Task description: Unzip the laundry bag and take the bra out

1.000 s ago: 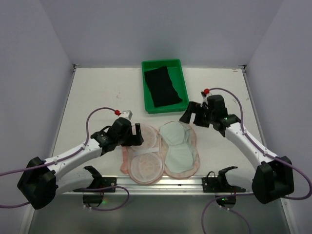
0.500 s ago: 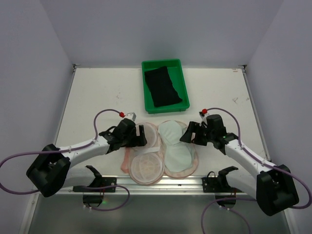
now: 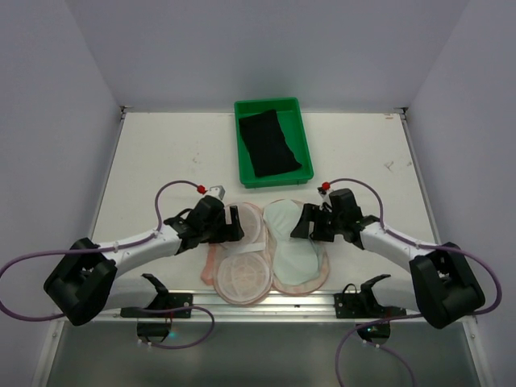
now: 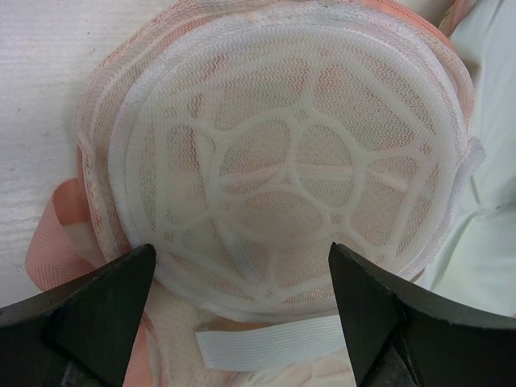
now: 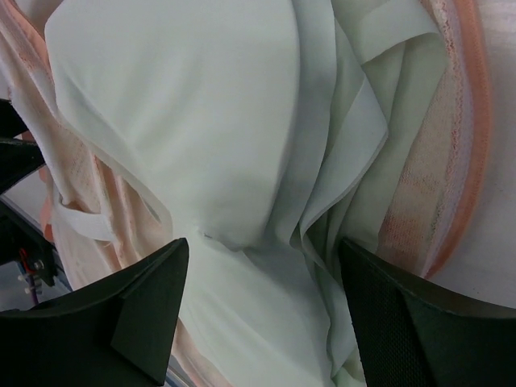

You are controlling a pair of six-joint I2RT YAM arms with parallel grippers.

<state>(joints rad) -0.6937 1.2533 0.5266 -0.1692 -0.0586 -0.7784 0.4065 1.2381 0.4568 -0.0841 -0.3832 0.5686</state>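
The laundry bag (image 3: pixel 211 266) lies opened flat near the table's front, pink rim outward. Its left half shows two pale mesh domes with a white ribbed frame (image 4: pixel 282 161) and a white elastic strap (image 4: pixel 270 343). Its right half holds a pale mint bra (image 3: pixel 294 250), folded in soft layers (image 5: pixel 201 121), with the pink zipper edging (image 5: pixel 459 161) beside it. My left gripper (image 3: pixel 235 224) is open and empty, its jaws straddling the near edge of the upper dome (image 4: pixel 242 274). My right gripper (image 3: pixel 305 223) is open just over the bra's upper part (image 5: pixel 262 266), holding nothing.
A green plastic tray (image 3: pixel 300 133) stands at the back centre with a black cloth (image 3: pixel 270 145) in it. A metal rail (image 3: pixel 266 302) with clamps runs along the front edge. Grey walls close in both sides.
My right gripper has moved down and left from beside the tray to just over the bra. My left gripper shifted slightly right onto the upper dome, then held still.
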